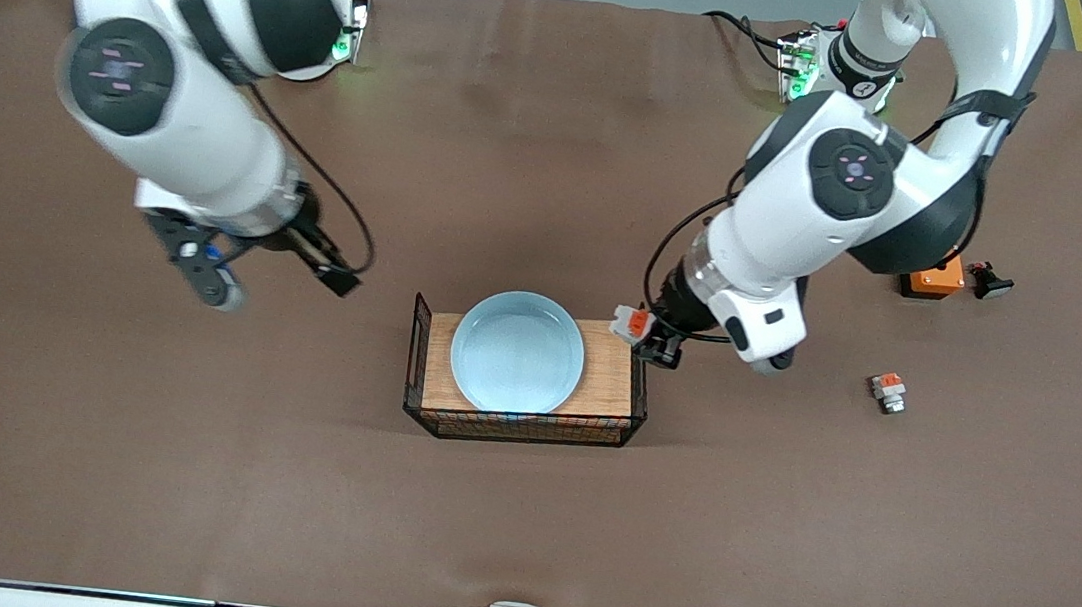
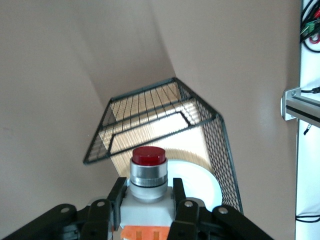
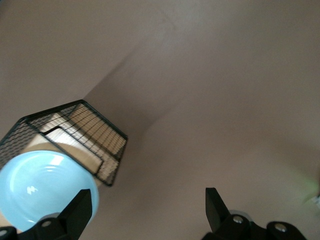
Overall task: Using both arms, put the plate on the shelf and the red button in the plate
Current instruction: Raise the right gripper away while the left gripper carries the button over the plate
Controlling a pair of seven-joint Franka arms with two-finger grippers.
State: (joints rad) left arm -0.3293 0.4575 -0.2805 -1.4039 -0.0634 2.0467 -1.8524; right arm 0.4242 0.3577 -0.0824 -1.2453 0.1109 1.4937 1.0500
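front view: pale blue plate lying flat in the black wire basket on its wooden floor, mid-table, filling most of the basket and leaving a bare wooden strip at the end toward the left arm. left gripper up in the air, just over the basket's rim at that same end, clamped on the red button, whose white-and-orange body pokes out toward the plate. right gripper over bare brown table toward the right arm's end, well apart from the basket, fingers spread, nothing between them. elsewhere: an orange-and-white unit with a silver tip on the table toward the left arm's end, an orange box partly hidden under the left arm, a small black piece just beside that box. left wrist view: red button pinched between the two black fingers, dark red cap pointing at the basket; plate partly hidden by the button, inside the mesh. right wrist view: both fingers wide apart and empty; plate and basket off to one side.
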